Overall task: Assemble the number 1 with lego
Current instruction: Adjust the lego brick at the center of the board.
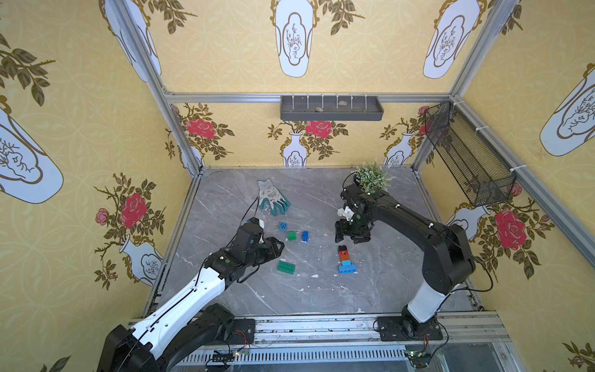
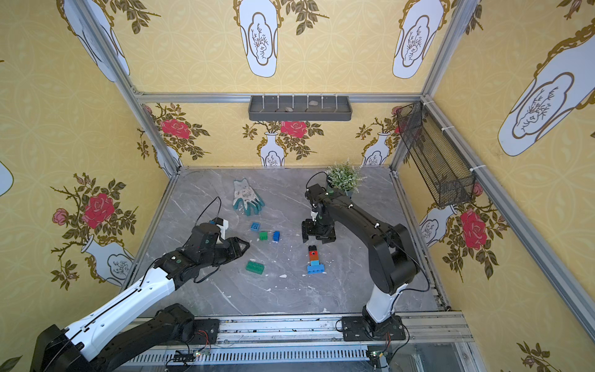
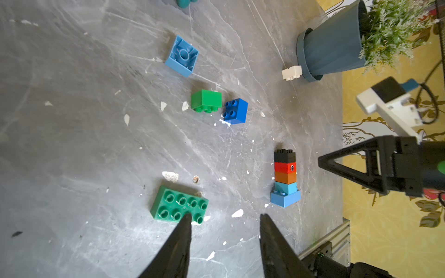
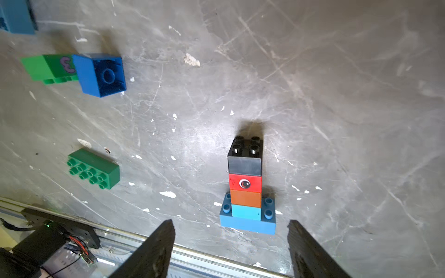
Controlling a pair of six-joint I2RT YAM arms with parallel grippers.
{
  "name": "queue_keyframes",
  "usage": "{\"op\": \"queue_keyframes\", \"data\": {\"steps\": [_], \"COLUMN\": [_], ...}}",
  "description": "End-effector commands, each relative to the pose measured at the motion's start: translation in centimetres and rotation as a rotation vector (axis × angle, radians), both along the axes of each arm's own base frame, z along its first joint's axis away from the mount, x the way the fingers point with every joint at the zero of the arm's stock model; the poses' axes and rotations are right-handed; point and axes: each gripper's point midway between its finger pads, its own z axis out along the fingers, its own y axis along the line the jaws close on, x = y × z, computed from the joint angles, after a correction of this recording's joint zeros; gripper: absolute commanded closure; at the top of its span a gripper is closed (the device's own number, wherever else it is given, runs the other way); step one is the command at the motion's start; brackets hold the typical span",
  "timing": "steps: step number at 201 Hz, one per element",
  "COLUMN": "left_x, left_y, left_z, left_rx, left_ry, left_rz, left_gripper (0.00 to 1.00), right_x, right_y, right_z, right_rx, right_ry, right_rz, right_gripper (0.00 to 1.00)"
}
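Five-brick stack right of centre; five loose bricks: long green, green, blue, light-blue, white. Left gripper and right gripper both spread.

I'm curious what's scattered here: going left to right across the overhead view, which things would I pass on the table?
Light blue brick → small green brick → dark blue brick → stacked brick tower → potted plant.

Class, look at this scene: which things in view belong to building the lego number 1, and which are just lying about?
For the job: stacked tower; long green brick; small green brick; dark blue brick; light blue brick; white brick.
Lying about: glove; potted plant; wall tray; mesh basket.
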Motion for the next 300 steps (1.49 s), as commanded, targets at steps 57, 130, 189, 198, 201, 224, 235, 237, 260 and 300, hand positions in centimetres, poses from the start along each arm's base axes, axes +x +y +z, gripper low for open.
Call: {"op": "queue_keyframes", "data": {"steps": [57, 130, 189, 198, 201, 224, 235, 237, 260, 300], "left_x": [0.1, 0.7, -0.6, -0.7, -0.8, -1.5, -1.8, -1.8, -2.4, -2.5], "left_y": [-2.3, -3.0, -2.1, -2.3, -2.4, -3.7, -4.3, -4.5, -5.6, -5.9], "left_z": [-4.7, -8.6, -10.2, -10.2, -10.2, -10.1, -9.9, -9.9, -9.6, -9.3], "left_rx": [0.022, 0.039, 0.06, 0.052, 0.047, 0.016, 0.007, 0.005, -0.013, -0.003], "left_ry": [0.142, 0.291, 0.348, 0.352, 0.355, 0.374, 0.375, 0.378, 0.385, 0.394], "left_rz": [-0.125, -0.142, -0.095, -0.099, -0.104, -0.156, -0.185, -0.19, -0.238, -0.249], "left_gripper": [0.38, 0.37, 0.39, 0.39, 0.39, 0.4, 0.4, 0.41, 0.41, 0.41], "right_x": [1.3, 1.5, 1.6, 1.7, 1.7, 1.8, 1.8, 1.8, 1.8, 2.0], "right_y": [0.3, -0.9, -0.9, -0.9, -0.9, -0.7, -0.7, -0.7, -0.8, -0.7], "right_z": [4.0, 5.4, 5.0, 4.9, 4.9, 4.9, 4.9, 4.9, 4.8, 5.0], "right_rx": [0.143, 0.139, 0.149, 0.149, 0.149, 0.151, 0.154, 0.155, 0.165, 0.191], "right_ry": [-0.326, -0.398, -0.404, -0.401, -0.4, -0.399, -0.404, -0.405, -0.416, -0.455], "right_rz": [-0.061, -0.06, -0.045, -0.043, -0.041, -0.036, -0.039, -0.04, -0.048, -0.047], "right_gripper": [0.27, 0.27, 0.27, 0.27, 0.27, 0.27, 0.27, 0.27, 0.27, 0.27]}}
